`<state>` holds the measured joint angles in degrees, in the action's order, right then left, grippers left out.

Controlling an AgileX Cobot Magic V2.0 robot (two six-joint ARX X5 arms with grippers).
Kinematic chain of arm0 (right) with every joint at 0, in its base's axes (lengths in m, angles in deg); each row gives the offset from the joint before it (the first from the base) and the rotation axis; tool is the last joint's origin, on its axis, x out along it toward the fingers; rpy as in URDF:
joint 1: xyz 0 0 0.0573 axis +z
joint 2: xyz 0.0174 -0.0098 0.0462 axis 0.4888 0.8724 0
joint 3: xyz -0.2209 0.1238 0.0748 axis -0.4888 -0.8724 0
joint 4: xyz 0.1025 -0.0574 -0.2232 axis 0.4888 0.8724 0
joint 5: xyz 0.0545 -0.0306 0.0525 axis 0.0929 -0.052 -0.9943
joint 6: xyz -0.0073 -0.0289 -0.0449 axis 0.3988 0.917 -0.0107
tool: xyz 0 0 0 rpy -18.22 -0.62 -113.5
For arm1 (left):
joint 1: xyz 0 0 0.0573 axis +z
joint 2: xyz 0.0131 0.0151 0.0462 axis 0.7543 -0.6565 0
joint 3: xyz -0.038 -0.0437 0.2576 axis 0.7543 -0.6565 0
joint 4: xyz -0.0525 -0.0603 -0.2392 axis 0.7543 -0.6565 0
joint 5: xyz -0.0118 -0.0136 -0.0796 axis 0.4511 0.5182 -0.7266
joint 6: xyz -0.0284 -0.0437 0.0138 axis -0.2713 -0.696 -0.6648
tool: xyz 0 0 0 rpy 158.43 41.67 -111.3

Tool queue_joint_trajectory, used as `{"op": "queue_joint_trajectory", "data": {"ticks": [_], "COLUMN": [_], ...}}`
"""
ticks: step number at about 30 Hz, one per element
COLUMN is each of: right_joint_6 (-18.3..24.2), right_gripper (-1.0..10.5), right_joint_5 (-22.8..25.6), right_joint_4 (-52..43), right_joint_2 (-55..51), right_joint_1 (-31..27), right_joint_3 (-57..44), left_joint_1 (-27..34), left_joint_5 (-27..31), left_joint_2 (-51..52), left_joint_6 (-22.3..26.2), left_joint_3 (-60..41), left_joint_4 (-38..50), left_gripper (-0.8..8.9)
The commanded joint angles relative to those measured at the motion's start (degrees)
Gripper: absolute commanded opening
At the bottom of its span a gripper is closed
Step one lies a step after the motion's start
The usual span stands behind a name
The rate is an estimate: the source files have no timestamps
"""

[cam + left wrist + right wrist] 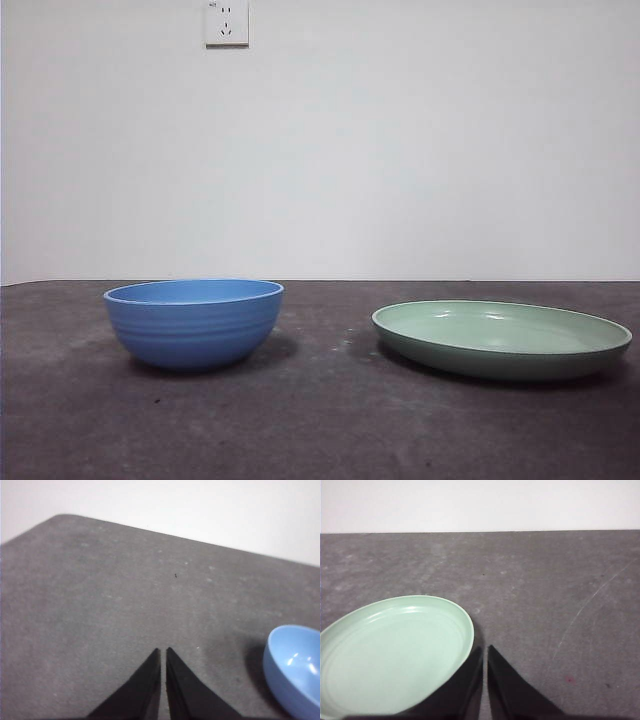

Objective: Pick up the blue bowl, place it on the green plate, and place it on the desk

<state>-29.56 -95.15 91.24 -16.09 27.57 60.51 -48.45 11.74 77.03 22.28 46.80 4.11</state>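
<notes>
blue bowl (194,322) sitting upright on the dark tabletop (320,420), green plate (502,338) lying well apart beside it, left gripper (163,651) hovering near the bowl with fingers together, right gripper (485,649) hanging just beside the plate's rim, fingers together

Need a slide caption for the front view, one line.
Blue bowl and empty green plate sit apart on the desk; no arm in view.

Evenly lit, soft overhead light; faint shadows beside bowl (194,322) and plate (500,338); small glints inside both; slightly grainy.
</notes>
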Motion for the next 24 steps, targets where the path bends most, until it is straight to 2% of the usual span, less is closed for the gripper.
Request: {"op": "queue_joint_trajectory", "data": {"ticks": [1,6,10,15,24], "right_joint_6": [-3.87,-9.42,-11.72,-12.33,-11.58], "right_gripper": [0.1,0.1,0.1,0.1,0.1], "right_joint_5": [0.07,-0.20,-0.98,-0.63,0.55], "right_joint_4": [-0.07,-0.11,-0.72,-0.72,1.51], "right_joint_2": [-0.15,-0.15,-0.15,-0.15,1.22], "right_joint_1": [-0.07,-0.07,-0.07,-0.07,-0.07], "right_joint_3": [-0.24,-0.11,0.83,5.20,17.25], "left_joint_1": [0.00,0.00,0.00,0.00,0.00], "left_joint_5": [0.09,-0.17,-1.97,-3.50,-3.67], "left_joint_2": [0.11,0.11,0.11,-0.15,-4.70], "left_joint_6": [-7.34,-10.82,-11.13,-13.62,-12.11], "left_joint_3": [-1.11,-0.35,1.53,5.79,18.18], "left_joint_4": [-0.46,-0.50,-0.52,-1.03,-5.27], "left_gripper": [0.18,0.16,0.16,0.16,0.16]}}
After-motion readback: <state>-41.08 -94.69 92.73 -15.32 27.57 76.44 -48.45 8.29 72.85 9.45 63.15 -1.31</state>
